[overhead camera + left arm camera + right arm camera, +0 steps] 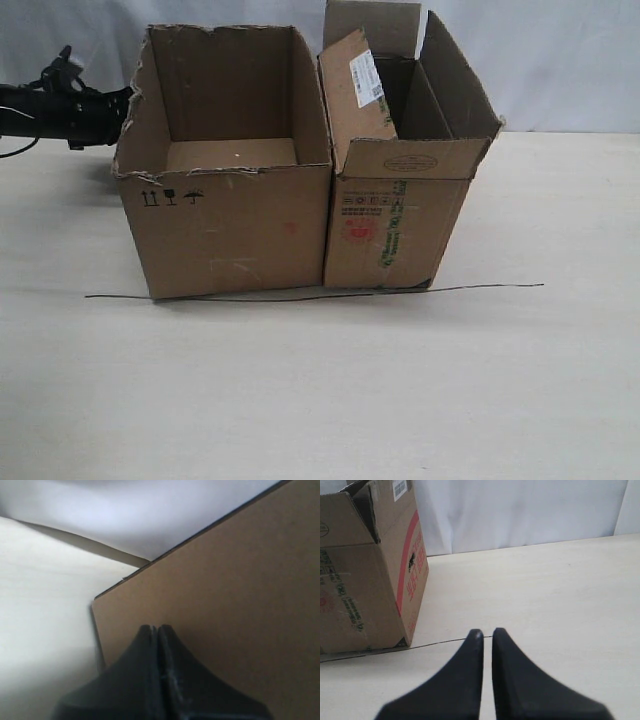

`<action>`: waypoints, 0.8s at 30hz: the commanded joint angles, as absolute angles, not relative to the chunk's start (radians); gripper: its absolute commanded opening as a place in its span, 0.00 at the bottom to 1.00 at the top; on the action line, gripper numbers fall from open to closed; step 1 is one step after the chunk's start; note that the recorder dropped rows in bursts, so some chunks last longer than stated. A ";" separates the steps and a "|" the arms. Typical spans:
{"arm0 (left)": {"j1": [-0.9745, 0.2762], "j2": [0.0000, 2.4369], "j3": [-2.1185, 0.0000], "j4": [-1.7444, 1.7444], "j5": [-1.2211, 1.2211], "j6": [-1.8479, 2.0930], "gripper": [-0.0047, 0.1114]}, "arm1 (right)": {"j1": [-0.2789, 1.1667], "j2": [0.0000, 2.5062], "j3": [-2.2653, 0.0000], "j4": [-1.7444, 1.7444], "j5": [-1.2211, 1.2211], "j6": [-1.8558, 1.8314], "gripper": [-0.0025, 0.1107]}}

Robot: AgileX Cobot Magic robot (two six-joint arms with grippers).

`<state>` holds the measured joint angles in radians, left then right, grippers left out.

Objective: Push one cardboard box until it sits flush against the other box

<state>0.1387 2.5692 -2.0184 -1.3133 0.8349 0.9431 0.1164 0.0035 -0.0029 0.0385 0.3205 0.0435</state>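
The wide cardboard box (pixel 230 230) with ragged top edges stands left of centre, its right wall touching the other box (pixel 395 225), the narrower carton with upright flaps and a white label. My left gripper (pixel 126 100) comes in from the far left at the wide box's left wall. In the left wrist view it (pixel 154 628) is shut, with its tips right up against the plain brown wall (pixel 225 590). My right gripper (pixel 486 632) is shut on nothing, above the table. It is well apart from the other box (pixel 365 580) and does not show in the exterior view.
A thin dark wire (pixel 480 288) lies on the pale table (pixel 320 400) along the front of both boxes and sticks out past each side; the right wrist view shows the wire (pixel 445 642) just beyond my fingertips. A white backdrop closes the far side.
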 commanded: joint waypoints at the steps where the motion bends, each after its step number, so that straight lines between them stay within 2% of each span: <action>1: 0.141 2.565 -2.027 -1.298 0.870 0.930 0.04 | 0.119 0.000 0.000 0.041 0.320 0.043 0.07; 20: 0.155 2.555 -2.027 -1.269 1.002 0.809 0.04 | 0.119 0.000 0.000 0.041 0.320 0.043 0.07; 24: 0.245 2.483 -2.027 -1.267 0.967 0.811 0.04 | 0.119 0.000 0.000 0.041 0.320 0.043 0.07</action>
